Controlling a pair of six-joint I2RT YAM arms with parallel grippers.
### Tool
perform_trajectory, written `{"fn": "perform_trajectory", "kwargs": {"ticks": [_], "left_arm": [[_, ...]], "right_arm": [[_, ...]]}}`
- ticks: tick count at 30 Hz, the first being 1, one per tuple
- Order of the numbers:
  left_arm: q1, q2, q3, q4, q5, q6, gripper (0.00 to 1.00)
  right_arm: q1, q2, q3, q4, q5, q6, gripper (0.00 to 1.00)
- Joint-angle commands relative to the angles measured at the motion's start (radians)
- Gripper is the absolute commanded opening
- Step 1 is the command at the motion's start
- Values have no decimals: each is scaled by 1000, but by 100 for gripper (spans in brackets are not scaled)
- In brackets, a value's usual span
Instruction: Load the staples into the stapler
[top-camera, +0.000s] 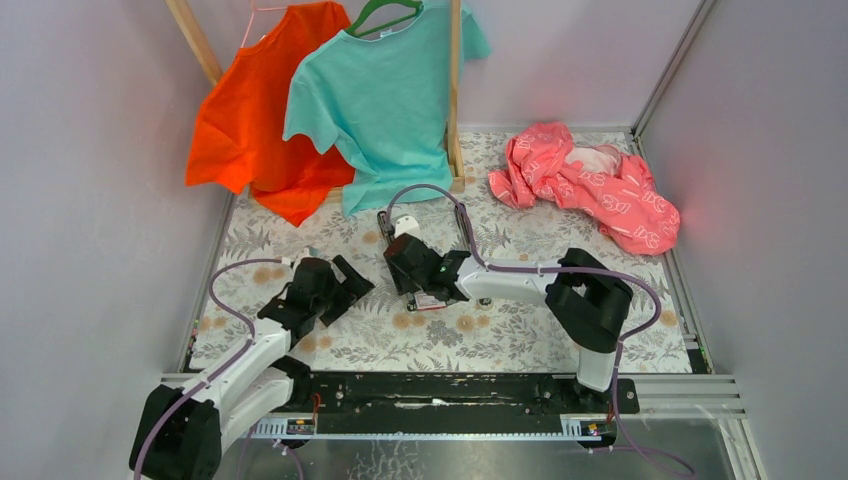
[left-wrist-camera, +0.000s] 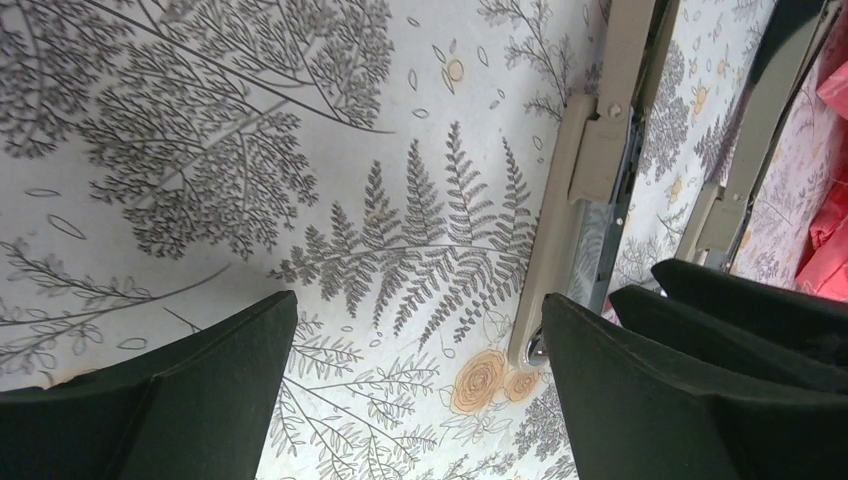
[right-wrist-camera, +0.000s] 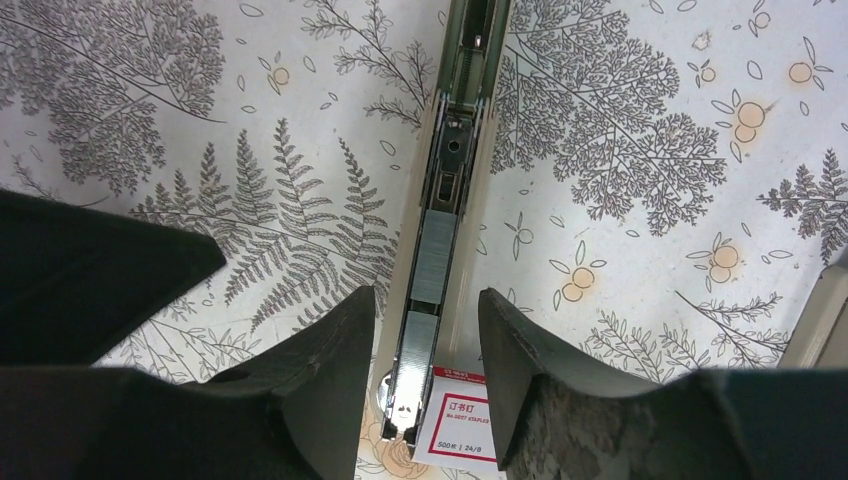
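The stapler lies opened flat on the floral cloth, beige, its metal channel facing up. Two grey staple strips sit end to end in the channel. The red and white staples box lies beside the stapler's near end. My right gripper is open, one finger on each side of the channel, just above it. In the top view the right gripper covers most of the stapler, with the box below it. My left gripper is open and empty, left of the stapler.
An orange shirt and a teal shirt hang on a wooden rack at the back. A pink garment lies crumpled at the back right. Grey walls close in both sides. The left gripper hovers near the mat's left part.
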Motion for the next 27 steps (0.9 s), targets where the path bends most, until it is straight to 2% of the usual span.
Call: {"fn": "perform_trajectory", "kwargs": {"ticks": [1,10,18,27], "left_arm": [[58,25,39,38,59,37,100],[169,57,72,34,120,66,100],[295,61,74,13,172,99,100],[435,46,35,40,256,78,100]], "right_arm": [[0,8,-4,-11,12,-4,50],[22,65,11,-3,-9,-17,47],[64,81,29,14,-12,-43,27],[95,49,-13,107,-80,-73,18]]}}
